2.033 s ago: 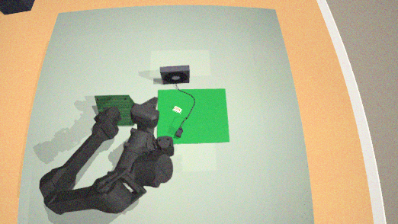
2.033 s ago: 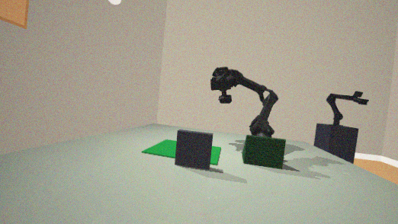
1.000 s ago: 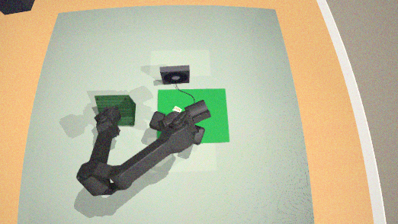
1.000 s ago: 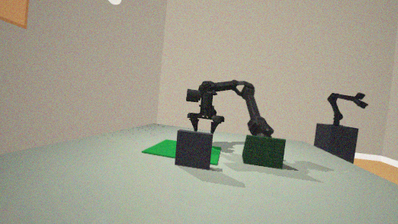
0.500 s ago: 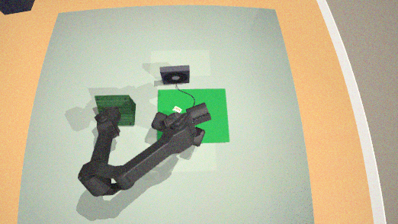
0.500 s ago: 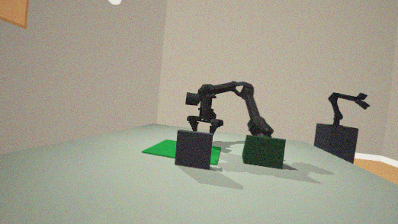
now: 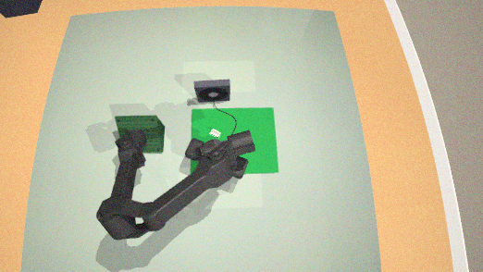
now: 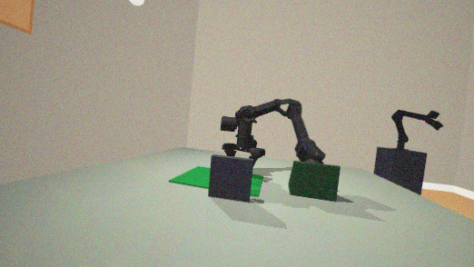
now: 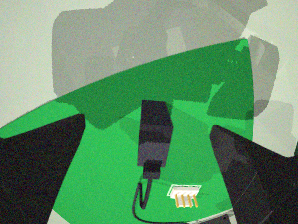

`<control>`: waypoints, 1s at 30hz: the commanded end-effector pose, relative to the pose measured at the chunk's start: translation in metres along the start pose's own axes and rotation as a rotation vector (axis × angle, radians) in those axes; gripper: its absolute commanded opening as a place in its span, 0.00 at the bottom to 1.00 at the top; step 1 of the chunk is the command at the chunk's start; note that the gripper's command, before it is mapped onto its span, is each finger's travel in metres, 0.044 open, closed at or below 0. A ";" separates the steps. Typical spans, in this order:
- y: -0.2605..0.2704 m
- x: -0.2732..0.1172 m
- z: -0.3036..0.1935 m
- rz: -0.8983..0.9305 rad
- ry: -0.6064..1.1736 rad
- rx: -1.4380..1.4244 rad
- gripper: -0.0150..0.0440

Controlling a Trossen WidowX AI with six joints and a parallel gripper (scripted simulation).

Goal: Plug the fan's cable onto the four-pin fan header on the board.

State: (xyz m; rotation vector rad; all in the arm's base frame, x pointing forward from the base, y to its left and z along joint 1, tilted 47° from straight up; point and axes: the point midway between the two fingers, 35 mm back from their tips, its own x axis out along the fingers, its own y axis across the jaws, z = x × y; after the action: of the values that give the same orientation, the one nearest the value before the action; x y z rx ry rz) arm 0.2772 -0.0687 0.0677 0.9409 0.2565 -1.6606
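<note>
The dark plug [image 9: 155, 132] is between my spread fingers in the wrist view, touching neither, its cable end toward the bottom of the view. It is over the green board [image 7: 264, 162] [image 8: 191, 177] [image 9: 105, 160], off the header. My gripper [image 7: 216, 158] [image 8: 242, 157] [image 9: 149, 125] is open and empty, pointing down above the board. The white four-pin header [image 7: 215, 132] [image 9: 185, 196] is uncovered, below and right of the plug in the wrist view. The thin black cable [image 7: 236, 123] runs to the fan [image 7: 212, 91] [image 8: 231, 178]. The plug is hidden by my arm in the top view.
The fan stands upright beyond the board's far edge. A dark green block [image 7: 154, 135] [image 8: 314, 182] stands left of the board, under my arm's base in the top view. Another small arm [image 8: 401, 129] stands on a dark block [image 8: 399, 168] at the right in the exterior view.
</note>
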 end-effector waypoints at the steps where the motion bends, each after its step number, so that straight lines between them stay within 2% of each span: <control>1: -0.002 0.008 0.001 -0.002 -0.008 -0.008 1.00; 8: -0.002 0.012 0.002 -0.002 -0.009 -0.007 1.00; 25: -0.001 0.010 0.001 -0.001 -0.003 0.000 0.25; 28: -0.001 0.007 0.001 -0.002 -0.002 0.000 0.25; 30: 0.000 -0.015 0.000 -0.003 -0.003 -0.004 0.25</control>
State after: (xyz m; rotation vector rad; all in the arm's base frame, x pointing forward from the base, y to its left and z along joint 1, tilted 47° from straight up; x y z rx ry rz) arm 0.2730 -0.0746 0.0642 0.9283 0.2577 -1.6762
